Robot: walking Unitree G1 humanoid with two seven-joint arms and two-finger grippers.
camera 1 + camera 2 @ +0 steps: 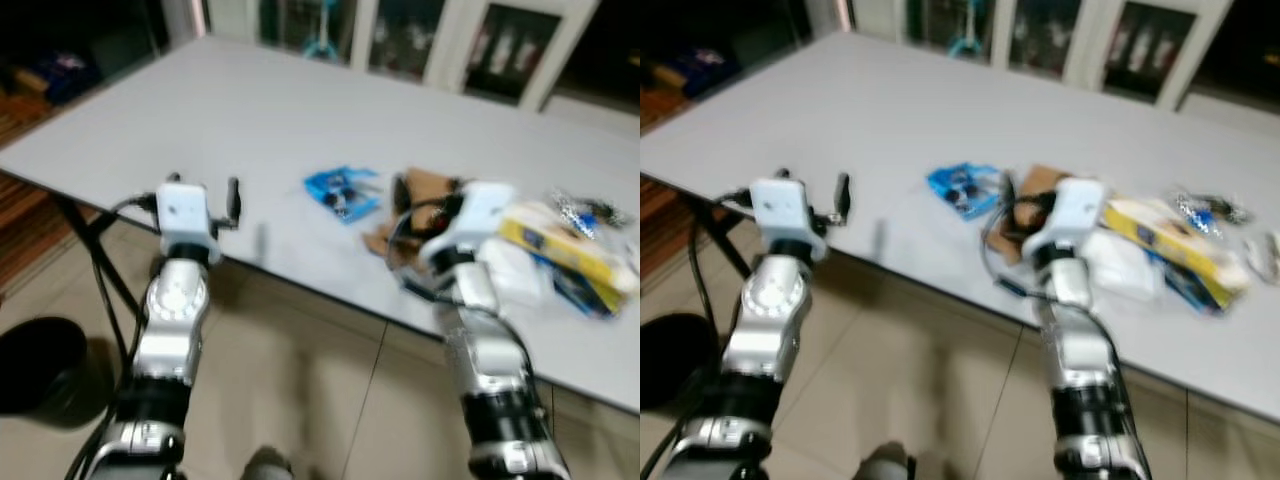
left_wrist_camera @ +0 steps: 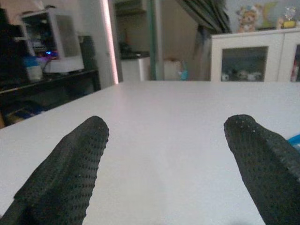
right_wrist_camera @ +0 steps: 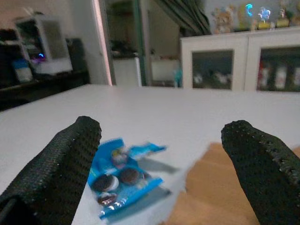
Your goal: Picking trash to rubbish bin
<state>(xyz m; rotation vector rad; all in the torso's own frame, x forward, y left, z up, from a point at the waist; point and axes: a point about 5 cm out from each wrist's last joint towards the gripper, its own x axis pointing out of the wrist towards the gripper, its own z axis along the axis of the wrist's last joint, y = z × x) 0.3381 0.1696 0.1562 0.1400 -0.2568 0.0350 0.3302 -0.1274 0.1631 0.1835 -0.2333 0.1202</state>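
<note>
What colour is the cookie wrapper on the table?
Bright blue cookie wrapper with dark sandwich cookies pictured; clearest in the right wrist view.

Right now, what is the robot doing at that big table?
It stands at the edge of a white table with both arms held out, holding nothing. The right gripper, fingers open, points at a blue cookie wrapper and a brown piece of cardboard. The left gripper, also open, is over bare tabletop. More wrappers, one yellow, lie to the right. A black bin sits on the floor.
</note>
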